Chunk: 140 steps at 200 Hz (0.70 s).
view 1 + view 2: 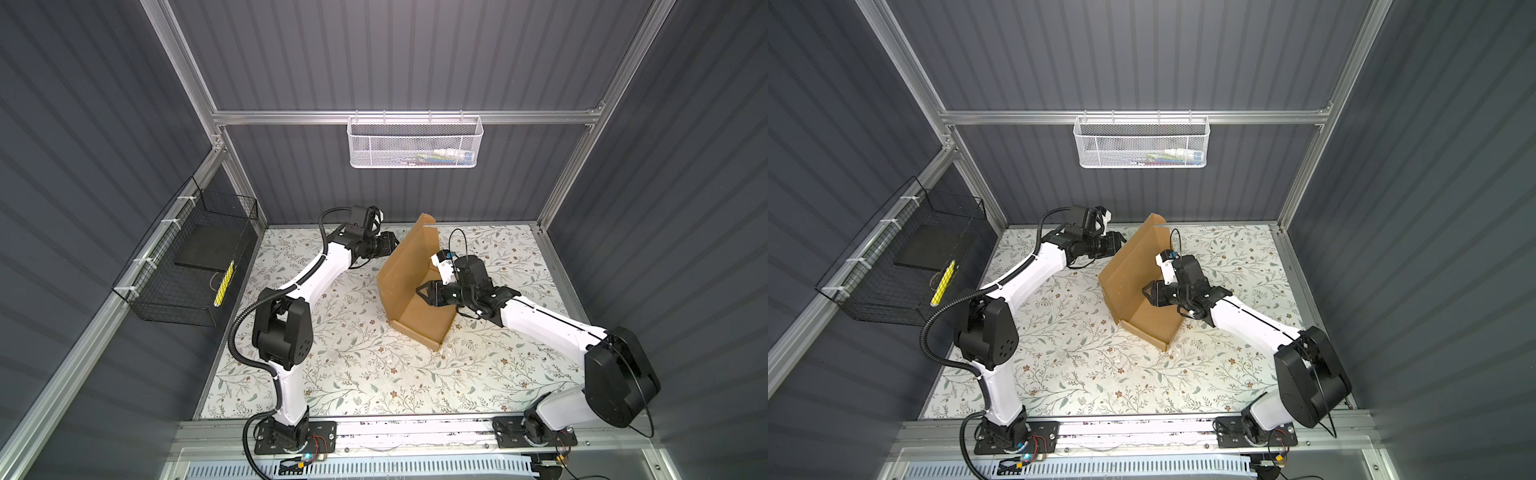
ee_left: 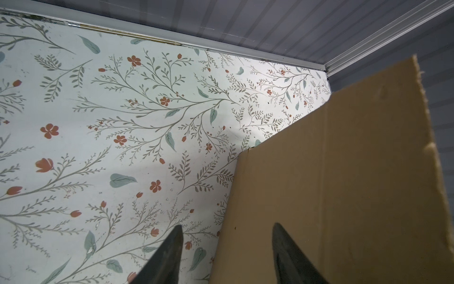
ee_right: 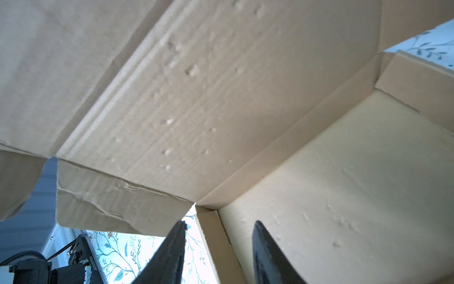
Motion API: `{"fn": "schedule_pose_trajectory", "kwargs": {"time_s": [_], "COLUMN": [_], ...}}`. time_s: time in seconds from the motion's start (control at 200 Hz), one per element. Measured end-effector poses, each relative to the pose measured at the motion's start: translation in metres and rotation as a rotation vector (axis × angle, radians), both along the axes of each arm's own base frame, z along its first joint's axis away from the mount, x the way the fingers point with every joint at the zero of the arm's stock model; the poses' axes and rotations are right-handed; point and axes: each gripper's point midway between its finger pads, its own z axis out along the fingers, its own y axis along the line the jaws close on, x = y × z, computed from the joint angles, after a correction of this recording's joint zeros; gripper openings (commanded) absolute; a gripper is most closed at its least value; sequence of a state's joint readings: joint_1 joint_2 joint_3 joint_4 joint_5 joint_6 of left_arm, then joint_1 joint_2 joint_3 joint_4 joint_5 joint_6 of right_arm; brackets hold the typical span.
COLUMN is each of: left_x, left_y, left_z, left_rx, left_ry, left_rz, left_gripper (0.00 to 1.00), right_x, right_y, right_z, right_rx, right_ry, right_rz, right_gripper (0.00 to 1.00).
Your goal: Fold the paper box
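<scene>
Top views: left gripper [image 2: 227, 225] spread, behind paper box [image 2: 344, 184] at eleven o'clock, likely propping it upright; right gripper [image 1: 419, 291], spread, inside from three o'clock, steadying.

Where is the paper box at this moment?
In both top views the paper box stands on the floral table, near the middle, between the left gripper behind its raised panel and the right gripper reaching into it.
</scene>
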<state>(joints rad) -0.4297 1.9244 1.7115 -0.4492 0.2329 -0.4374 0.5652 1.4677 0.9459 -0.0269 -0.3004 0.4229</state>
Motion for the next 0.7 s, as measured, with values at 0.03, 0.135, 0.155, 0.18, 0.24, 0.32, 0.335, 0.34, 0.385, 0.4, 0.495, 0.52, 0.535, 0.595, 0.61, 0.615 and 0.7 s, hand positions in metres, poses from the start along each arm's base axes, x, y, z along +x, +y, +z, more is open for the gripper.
{"fn": "schedule_pose_trajectory", "kwargs": {"time_s": [0.03,0.135,0.155,0.18,0.24,0.32,0.335,0.34,0.385,0.4,0.495,0.52,0.535,0.595,0.61,0.615,0.7], "left_x": [0.0,0.004,0.005,0.008,0.012,0.016,0.016,0.016,0.017,0.016,0.016,0.016,0.016,0.016,0.016,0.016,0.02], "left_y": [0.001,-0.002,-0.003,-0.004,-0.007,-0.009,-0.009,-0.009,-0.009,-0.009,-0.01,-0.01,-0.011,-0.012,-0.013,-0.013,-0.018], "left_z": [0.0,0.003,0.003,0.003,0.001,-0.008,-0.009,-0.01,-0.018,-0.02,-0.031,-0.033,-0.034,-0.037,-0.038,-0.038,-0.037], "left_rx": [0.004,0.011,0.011,0.012,0.016,0.025,0.027,0.028,0.035,0.037,0.044,0.043,0.042,0.038,0.036,0.036,0.022], "left_ry": [0.002,0.001,-0.002,-0.004,-0.005,0.007,0.01,0.011,0.026,0.032,0.056,0.06,0.062,0.07,0.071,0.072,0.069], "left_rz": [-0.002,-0.017,-0.019,-0.022,-0.028,-0.034,-0.035,-0.035,-0.036,-0.036,-0.039,-0.042,-0.044,-0.049,-0.052,-0.052,-0.063], "left_gripper": [0.54,0.51,0.51,0.5,0.5,0.5,0.5,0.5,0.5,0.5,0.5,0.5,0.5,0.5,0.5,0.5,0.5], "right_x": [-0.001,-0.005,-0.006,-0.008,-0.013,-0.018,-0.018,-0.018,-0.019,-0.019,-0.016,-0.015,-0.014,-0.012,-0.012,-0.012,-0.012], "right_y": [-0.002,-0.002,-0.002,-0.001,0.002,0.006,0.007,0.007,0.008,0.008,0.009,0.01,0.01,0.014,0.015,0.016,0.024], "right_z": [-0.002,-0.007,-0.008,-0.009,-0.012,-0.015,-0.016,-0.016,-0.017,-0.018,-0.015,-0.014,-0.013,-0.01,-0.011,-0.01,-0.015], "right_rx": [-0.008,-0.043,-0.05,-0.06,-0.079,-0.094,-0.097,-0.097,-0.101,-0.102,-0.099,-0.097,-0.094,-0.086,-0.084,-0.083,-0.079], "right_ry": [-0.001,-0.014,-0.019,-0.027,-0.044,-0.068,-0.073,-0.073,-0.084,-0.086,-0.11,-0.119,-0.125,-0.142,-0.144,-0.145,-0.15], "right_rz": [-0.002,-0.012,-0.014,-0.017,-0.024,-0.04,-0.042,-0.043,-0.057,-0.062,-0.092,-0.097,-0.103,-0.111,-0.113,-0.113,-0.112], "right_gripper": [0.45,0.41,0.4,0.39,0.38,0.38,0.38,0.38,0.38,0.38,0.38,0.38,0.38,0.38,0.38,0.38,0.38]}}
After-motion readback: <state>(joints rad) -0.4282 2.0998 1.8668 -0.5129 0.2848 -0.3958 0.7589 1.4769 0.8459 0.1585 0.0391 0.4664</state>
